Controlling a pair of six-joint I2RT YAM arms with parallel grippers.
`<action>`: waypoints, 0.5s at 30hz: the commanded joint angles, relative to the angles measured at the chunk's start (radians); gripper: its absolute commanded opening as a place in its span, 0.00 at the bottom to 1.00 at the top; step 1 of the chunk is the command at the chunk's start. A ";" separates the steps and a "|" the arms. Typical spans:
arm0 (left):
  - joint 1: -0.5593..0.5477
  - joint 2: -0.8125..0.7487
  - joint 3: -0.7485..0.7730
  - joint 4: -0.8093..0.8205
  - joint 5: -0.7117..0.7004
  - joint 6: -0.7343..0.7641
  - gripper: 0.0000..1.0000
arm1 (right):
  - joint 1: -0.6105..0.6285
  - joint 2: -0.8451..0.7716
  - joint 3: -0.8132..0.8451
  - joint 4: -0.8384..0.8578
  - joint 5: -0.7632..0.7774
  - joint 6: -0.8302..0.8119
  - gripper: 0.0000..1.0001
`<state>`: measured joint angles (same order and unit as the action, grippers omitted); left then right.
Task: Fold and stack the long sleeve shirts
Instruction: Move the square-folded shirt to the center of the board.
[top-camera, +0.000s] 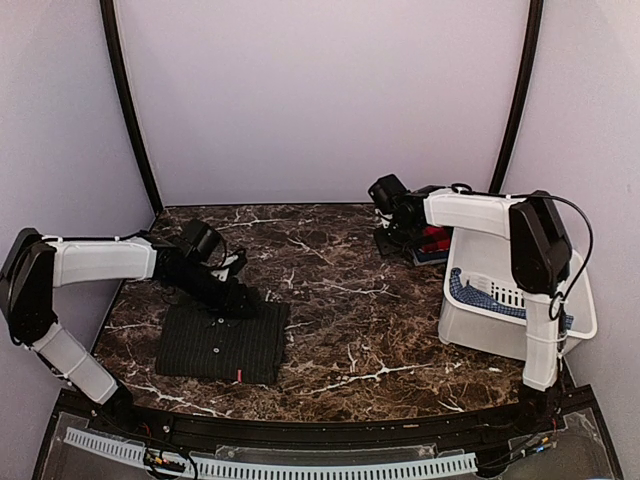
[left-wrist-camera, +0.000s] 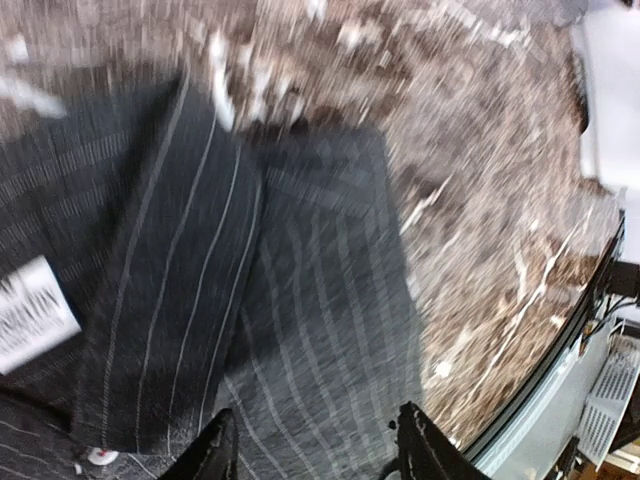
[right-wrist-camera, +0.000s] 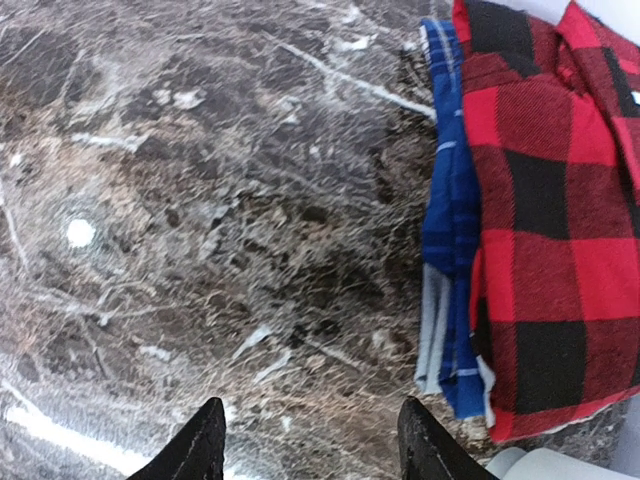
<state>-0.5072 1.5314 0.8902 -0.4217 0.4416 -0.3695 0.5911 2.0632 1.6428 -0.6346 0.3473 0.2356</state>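
— Where does the charcoal pinstripe shirt (top-camera: 222, 342) lie?
— It lies folded flat on the marble table (top-camera: 350, 310), at the front left. The left gripper (left-wrist-camera: 315, 455) hovers at its far edge with its jaws apart. There is only cloth beneath them and nothing is pinched.
— Is there any writing?
— A white label (left-wrist-camera: 30, 310) on the shirt carries dark print, too blurred to read. A small red tag (top-camera: 240, 376) sits at the near hem, and its letters cannot be made out.
— And the red-and-black plaid shirt (right-wrist-camera: 560, 220)?
— It is folded at the far right, on top of a blue checked cloth (right-wrist-camera: 450, 220) and just beside the white bin (top-camera: 480, 335). The right gripper (right-wrist-camera: 310, 445) hangs over bare marble next to it, jaws parted and holding nothing.
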 joint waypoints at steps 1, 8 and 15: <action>0.002 -0.057 0.099 -0.005 -0.045 -0.069 0.55 | -0.006 0.054 0.084 -0.050 0.116 -0.026 0.55; 0.010 -0.060 0.159 0.097 -0.052 -0.149 0.56 | -0.021 0.132 0.133 -0.097 0.200 -0.040 0.50; 0.010 -0.014 0.188 0.161 0.000 -0.162 0.56 | -0.053 0.174 0.115 -0.108 0.289 -0.047 0.48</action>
<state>-0.5018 1.5055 1.0504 -0.3103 0.4099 -0.5106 0.5640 2.2196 1.7508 -0.7193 0.5438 0.1944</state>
